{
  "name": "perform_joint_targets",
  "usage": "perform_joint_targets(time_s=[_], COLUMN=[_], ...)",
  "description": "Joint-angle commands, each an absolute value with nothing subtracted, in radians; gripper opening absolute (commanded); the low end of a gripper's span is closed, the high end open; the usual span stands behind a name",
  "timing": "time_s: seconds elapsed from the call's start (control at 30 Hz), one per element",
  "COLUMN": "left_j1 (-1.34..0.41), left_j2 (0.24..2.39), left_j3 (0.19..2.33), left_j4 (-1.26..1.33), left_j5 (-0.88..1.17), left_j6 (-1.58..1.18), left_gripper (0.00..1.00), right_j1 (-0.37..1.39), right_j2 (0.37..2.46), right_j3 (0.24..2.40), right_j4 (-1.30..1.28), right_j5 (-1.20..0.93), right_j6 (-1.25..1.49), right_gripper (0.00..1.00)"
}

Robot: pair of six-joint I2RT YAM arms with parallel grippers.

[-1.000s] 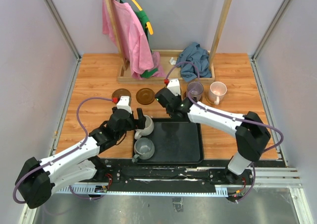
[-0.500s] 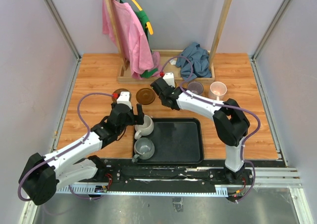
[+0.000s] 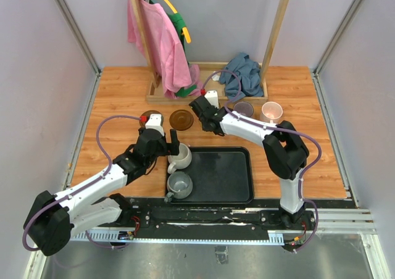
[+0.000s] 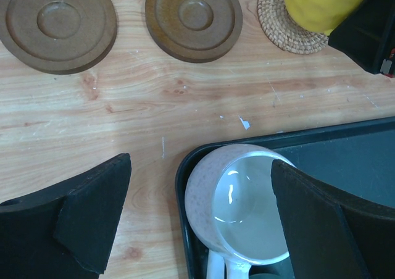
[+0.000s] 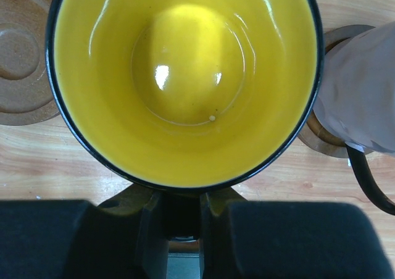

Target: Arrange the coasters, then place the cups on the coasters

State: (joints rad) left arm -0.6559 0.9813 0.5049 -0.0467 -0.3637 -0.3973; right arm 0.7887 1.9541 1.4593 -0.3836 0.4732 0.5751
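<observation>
**From above**
- Left gripper [image 3: 177, 152]: jaws spread wide, straddling the off-white mug [image 3: 181, 160] at the left end of the black tray [image 3: 225, 177].
- Grey mug [image 3: 179, 184]: also in the tray, just on the arm-base side of the off-white mug.
- Right gripper [image 3: 207, 123]: reaches past the tray's far edge. What it carries is hidden under it from here.
- Far-left coaster [image 3: 147, 115]: dark brown, partly covered by the left wrist.
- Second coaster [image 3: 181, 120]: dark brown and bare, just left of the right gripper.
- Lilac mug [image 3: 243, 110] and pink mug [image 3: 271, 112]: side by side on the wooden table [image 3: 123, 94], to the right of the right gripper.

**Left wrist**
- Left fingers [image 4: 92, 214]: well apart, with the off-white mug [image 4: 247, 205] between them in the tray's corner. It touches neither finger.
- Row beyond the tray: the far-left coaster [image 4: 58, 23] and second coaster [image 4: 193, 18] lie flat and uncovered.
- Woven coaster [image 4: 287, 32]: to their right, with the yellow mug [image 4: 321, 4] over it. I cannot tell whether the mug rests on it.

**Right wrist**
- Right gripper [image 5: 179, 226]: clamped on the yellow mug [image 5: 185, 75] at its near side, mouth upward.
- To the mug's left: the second coaster [image 5: 18, 57].
- To the mug's right: the lilac mug [image 5: 364, 87], sitting on a brown coaster [image 5: 318, 137].
</observation>
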Motion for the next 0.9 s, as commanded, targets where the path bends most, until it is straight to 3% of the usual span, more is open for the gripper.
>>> perform_joint_targets(time_s=[0.0,0.87], left_j1=[-0.646,-0.645], left_j2=[0.974,0.99], left_j3=[0.531,0.53], left_j4=[-0.034,-0.029], left_j5=[-0.362,-0.354], left_j6=[-0.391,-0.394], left_gripper=[1.0,1.0], right_j1=[0.767,0.734], right_j2=[1.96,2.011], right_j3=[1.476,1.472], right_j4=[-0.317,-0.32], right_j5=[0.468,0.412], right_j6=[0.569,0.568], right_gripper=[0.01,0.01])
